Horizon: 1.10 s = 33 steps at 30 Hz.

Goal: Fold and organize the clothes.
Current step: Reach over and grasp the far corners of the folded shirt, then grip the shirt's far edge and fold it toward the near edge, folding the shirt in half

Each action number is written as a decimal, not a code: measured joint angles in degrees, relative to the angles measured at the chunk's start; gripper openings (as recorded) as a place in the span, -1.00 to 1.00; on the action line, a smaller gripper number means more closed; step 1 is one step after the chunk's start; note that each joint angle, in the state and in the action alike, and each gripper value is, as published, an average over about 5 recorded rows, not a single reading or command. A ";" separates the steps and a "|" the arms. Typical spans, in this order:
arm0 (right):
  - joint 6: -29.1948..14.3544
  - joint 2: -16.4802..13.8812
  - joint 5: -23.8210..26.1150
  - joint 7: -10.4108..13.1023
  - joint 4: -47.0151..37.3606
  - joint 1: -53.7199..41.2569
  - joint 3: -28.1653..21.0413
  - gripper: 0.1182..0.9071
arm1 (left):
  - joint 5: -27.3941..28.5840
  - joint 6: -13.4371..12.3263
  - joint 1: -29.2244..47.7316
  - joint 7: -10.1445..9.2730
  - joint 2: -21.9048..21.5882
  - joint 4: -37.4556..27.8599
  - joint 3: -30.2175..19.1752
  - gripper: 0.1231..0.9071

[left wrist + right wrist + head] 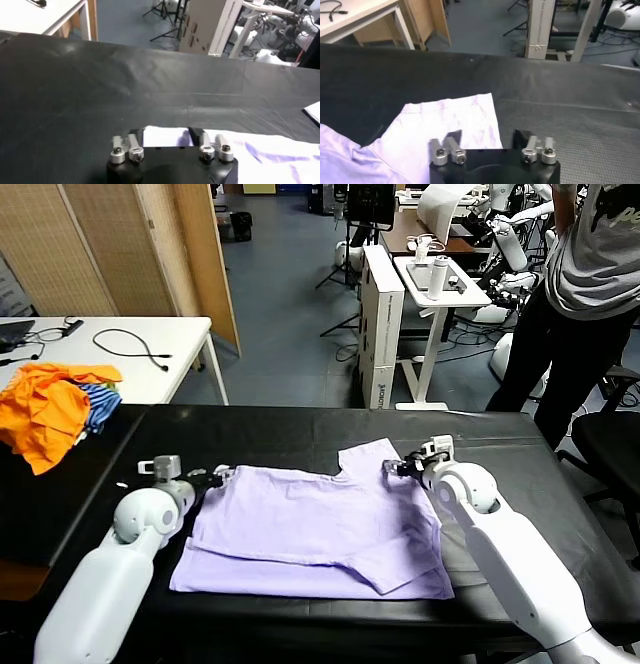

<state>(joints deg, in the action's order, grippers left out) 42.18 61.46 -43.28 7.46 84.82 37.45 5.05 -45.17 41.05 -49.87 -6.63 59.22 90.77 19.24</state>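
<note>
The clothes are one pale lavender T-shirt [310,524] lying flat on the black table [280,429], its lower part folded over. My left gripper [218,477] rests at the shirt's far left corner. In the left wrist view the left gripper [166,135] has its dark fingers [135,136] standing apart, with the shirt's edge [165,138] between them. My right gripper [398,468] sits at the far right sleeve. In the right wrist view the right gripper [487,136] straddles the sleeve hem [455,117], and its fingers [521,136] are also apart.
A heap of orange garments with a blue-and-white striped one [50,409] lies at the table's left end. Behind stands a white desk with cables [120,344]. A person [585,284], a white cart [440,284] and a black chair [610,444] are at the back right.
</note>
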 joint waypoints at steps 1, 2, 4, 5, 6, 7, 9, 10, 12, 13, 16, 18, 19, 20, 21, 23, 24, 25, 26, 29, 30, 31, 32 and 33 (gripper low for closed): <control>0.00 -0.03 -0.01 -0.02 0.09 0.13 0.08 -0.89 | -0.03 0.03 -0.02 0.03 -0.06 0.00 0.01 -0.66; 0.00 -0.05 -0.01 -0.03 0.19 0.25 0.18 -0.92 | -0.05 0.06 -0.07 0.05 -0.11 0.00 0.02 -0.71; 0.00 -0.07 -0.02 -0.06 0.46 0.52 0.42 -0.95 | -0.06 0.06 -0.28 0.08 -0.14 0.08 0.06 -0.79; 0.00 -0.08 -0.02 -0.07 0.62 0.68 0.57 -0.95 | -0.05 0.05 -0.42 0.10 -0.14 0.15 0.09 -0.81; 0.00 -0.10 -0.05 -0.09 0.80 0.84 0.74 -0.95 | -0.05 0.01 -0.57 0.10 -0.14 0.27 0.12 -0.84; 0.01 -0.14 -0.10 -0.12 1.00 0.99 0.91 -0.95 | -0.05 -0.07 -0.72 0.09 -0.15 0.42 0.14 -0.86; 0.01 -0.32 -0.44 -0.17 1.54 1.35 1.32 -0.95 | -0.06 -0.35 -1.02 -0.04 -0.16 0.79 0.17 -0.91; 0.02 -0.48 -0.76 -0.19 1.87 1.55 1.57 -0.95 | -0.08 -0.52 -1.19 -0.14 -0.16 1.04 0.17 -0.92; 0.02 -0.88 -1.38 -0.26 2.79 2.07 2.19 -0.95 | -0.16 -0.78 -1.59 -0.36 -0.15 1.72 0.23 -0.93; 0.02 -1.11 -1.62 -0.31 3.36 2.38 2.54 -0.95 | -0.22 -0.86 -1.82 -0.45 -0.14 2.14 0.30 -0.93; 0.02 -1.88 -2.03 -0.65 5.44 3.48 3.74 -0.95 | -0.69 -1.16 -2.64 -0.73 -0.22 3.69 0.88 -0.93; 0.02 -2.49 -2.56 -0.89 7.11 4.47 4.70 -0.95 | -1.29 -1.67 -3.22 -1.17 -0.33 4.71 1.52 -0.93; 0.00 -2.84 -2.91 -0.94 8.03 5.05 5.23 -0.95 | -1.64 -2.01 -3.51 -1.42 -0.38 5.18 1.88 -0.93; -0.06 -3.20 -3.29 -0.96 8.99 5.67 5.78 -0.95 | -1.97 -2.35 -3.82 -1.64 -0.42 5.61 2.25 -0.93; -0.16 -3.53 -3.70 -0.94 9.98 6.31 6.32 -0.95 | -2.28 -2.66 -4.17 -1.81 -0.46 6.03 2.68 -0.93; -0.44 -4.27 -4.59 -0.83 12.13 7.73 7.52 -0.95 | -2.85 -3.17 -5.01 -1.90 -0.58 6.85 3.58 -0.93; -0.60 -4.65 -4.99 -0.76 13.27 8.48 8.15 -0.95 | -3.08 -3.39 -5.52 -1.86 -0.66 7.27 4.07 -0.93; -0.73 -5.04 -5.37 -0.70 14.44 9.25 8.80 -0.95 | -3.27 -3.57 -6.05 -1.82 -0.73 7.68 4.57 -0.93; -0.82 -5.44 -5.73 -0.64 15.65 10.07 9.49 -0.95 | -3.45 -3.73 -6.58 -1.78 -0.79 8.08 5.05 -0.93; -0.97 -6.66 -6.52 -0.50 19.36 12.69 11.64 -0.95 | -3.82 -4.04 -8.39 -1.66 -1.04 9.47 6.52 -0.93; -0.96 -7.03 -6.71 -0.44 20.58 13.57 12.34 -0.95 | -3.97 -4.10 -9.04 -1.63 -1.17 10.04 7.02 -0.93; -0.92 -7.38 -6.83 -0.38 21.76 14.43 13.03 -0.95 | -4.12 -4.14 -9.72 -1.61 -1.30 10.63 7.53 -0.93; -0.84 -7.69 -6.92 -0.32 22.83 15.25 13.67 -0.95 | -4.25 -4.18 -10.40 -1.59 -1.44 11.25 8.00 -0.93; -0.70 -7.97 -6.96 -0.26 23.85 16.06 14.28 -0.95 | -4.40 -4.21 -11.09 -1.57 -1.58 11.91 8.45 -0.93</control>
<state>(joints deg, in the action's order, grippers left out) 41.48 53.49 -50.24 7.19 108.66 53.51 19.33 -49.57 36.84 -60.96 -8.21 57.64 102.69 27.68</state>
